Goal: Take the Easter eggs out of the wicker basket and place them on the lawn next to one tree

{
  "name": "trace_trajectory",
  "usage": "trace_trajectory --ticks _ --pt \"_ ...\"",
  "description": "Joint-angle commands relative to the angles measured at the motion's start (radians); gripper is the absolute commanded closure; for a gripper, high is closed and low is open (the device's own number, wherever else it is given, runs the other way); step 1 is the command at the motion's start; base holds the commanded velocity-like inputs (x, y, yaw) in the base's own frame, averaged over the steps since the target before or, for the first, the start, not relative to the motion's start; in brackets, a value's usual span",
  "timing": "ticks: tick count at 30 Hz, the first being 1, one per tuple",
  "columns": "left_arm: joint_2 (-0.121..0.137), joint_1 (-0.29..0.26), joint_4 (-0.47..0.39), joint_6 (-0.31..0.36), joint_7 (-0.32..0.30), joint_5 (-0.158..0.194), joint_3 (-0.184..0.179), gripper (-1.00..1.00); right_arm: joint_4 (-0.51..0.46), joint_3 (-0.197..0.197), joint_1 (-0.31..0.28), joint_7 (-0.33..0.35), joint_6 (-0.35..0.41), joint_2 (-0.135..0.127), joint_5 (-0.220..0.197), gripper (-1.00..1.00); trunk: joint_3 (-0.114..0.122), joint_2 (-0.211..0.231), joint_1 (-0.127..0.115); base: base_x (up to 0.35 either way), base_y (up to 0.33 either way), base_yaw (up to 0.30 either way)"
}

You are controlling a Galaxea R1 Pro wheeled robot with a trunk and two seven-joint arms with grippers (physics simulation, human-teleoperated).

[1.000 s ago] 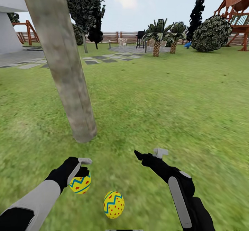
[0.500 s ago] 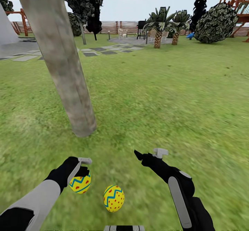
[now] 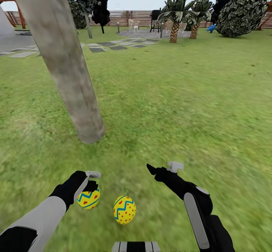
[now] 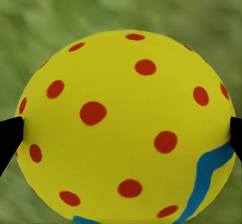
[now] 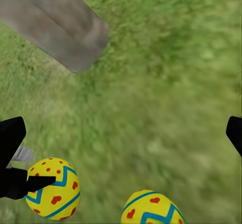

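Head view — left tool (image 3: 90, 186) grips an egg (image 3: 88, 198); another egg (image 3: 124, 209) on lawn (image 3: 170, 104).

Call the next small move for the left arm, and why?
Probably open the left gripper and release its yellow red-dotted egg. The dark fingertips pinch that egg low over the green lawn, beside a second patterned egg already lying near the grey-brown tree trunk.

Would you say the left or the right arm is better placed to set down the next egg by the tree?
Left: the left gripper already holds an egg near the tree, beside the egg on the lawn. The right gripper is open, empty.
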Motion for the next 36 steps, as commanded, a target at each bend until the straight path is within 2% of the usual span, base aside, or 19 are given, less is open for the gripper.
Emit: trace_trajectory --ticks 1,29,36 --pt "0.001 0.000 -0.002 0.002 0.008 0.010 -0.008 1.00 -0.001 -0.001 0.000 0.003 0.005 0.000 0.000 -1.00 -0.005 -0.001 0.000 0.000 0.000 0.000" --pt "-0.002 0.000 -0.002 0.016 -0.008 0.014 -0.006 1.00 -0.001 -0.001 0.000 0.003 0.005 0.001 0.000 -1.00 -0.113 -0.007 0.013 0.000 0.000 0.000" --pt "-0.002 0.000 -0.004 0.016 -0.064 0.014 -0.007 1.00 -0.001 -0.001 0.000 0.004 0.005 0.001 0.000 -1.00 -0.140 -0.009 0.016 0.000 0.000 0.000"
